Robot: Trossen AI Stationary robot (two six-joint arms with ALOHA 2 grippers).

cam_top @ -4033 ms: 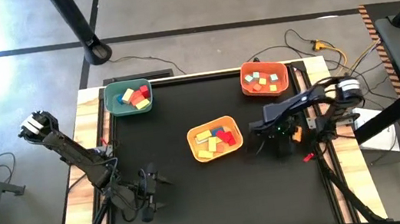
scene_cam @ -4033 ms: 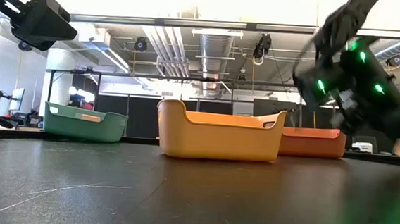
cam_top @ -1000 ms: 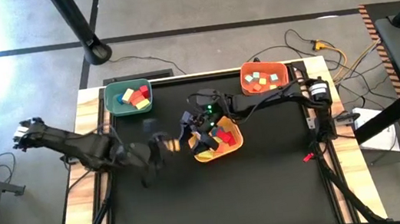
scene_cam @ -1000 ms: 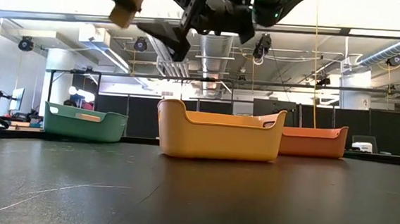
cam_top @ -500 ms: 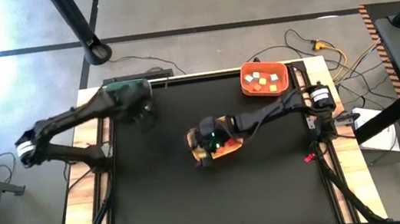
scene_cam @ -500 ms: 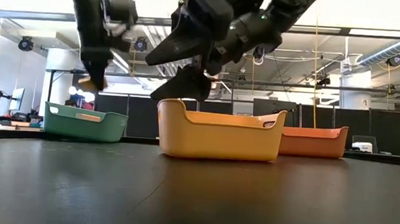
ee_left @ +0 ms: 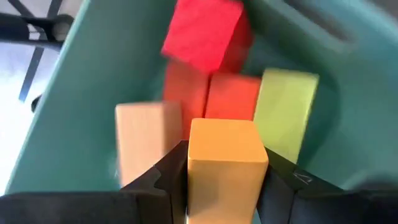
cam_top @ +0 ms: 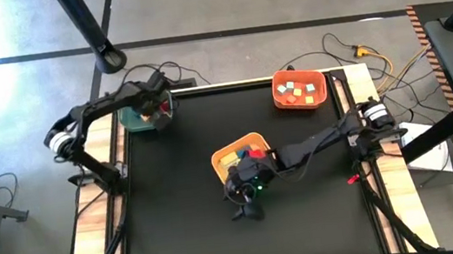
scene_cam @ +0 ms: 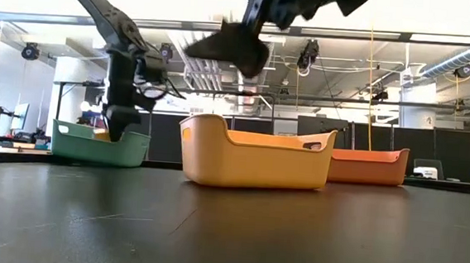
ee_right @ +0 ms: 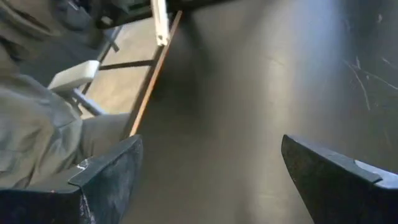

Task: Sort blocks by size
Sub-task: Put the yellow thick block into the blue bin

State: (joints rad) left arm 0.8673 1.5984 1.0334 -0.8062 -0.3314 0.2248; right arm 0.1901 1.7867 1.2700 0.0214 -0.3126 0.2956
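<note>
My left gripper (cam_top: 152, 109) reaches down into the green bin (cam_top: 129, 120) at the far left and is shut on an orange-yellow block (ee_left: 227, 149). Below it in the bin lie red, orange, yellow-green and tan blocks (ee_left: 208, 37). My right gripper (cam_top: 246, 205) hangs open over the bare table just near of the yellow bin (cam_top: 232, 153), high above the mat in the low view (scene_cam: 228, 48); nothing is between its fingers (ee_right: 211, 180). The yellow bin holds several blocks (cam_top: 252, 153), partly hidden by the right arm. My left gripper pinches the orange-yellow block by two opposite sides (ee_left: 198, 168) between its two fingers. The fingers come from above, pointing down into the green bin (scene_cam: 119, 127). The block sits upright in the hold; whether it rests on the blocks under it I cannot tell.
An orange bin (cam_top: 299, 89) with small blocks stands at the far right. The three bins stand along the far half of the black mat (cam_top: 309, 221). Wooden strips edge the table on both sides. Cables lie on the floor beyond the far edge.
My left gripper has carried the orange-yellow block from mid-table toward the far left and down into the green bin. My right gripper has dipped into the yellow bin, then risen and drawn back toward the near edge.
</note>
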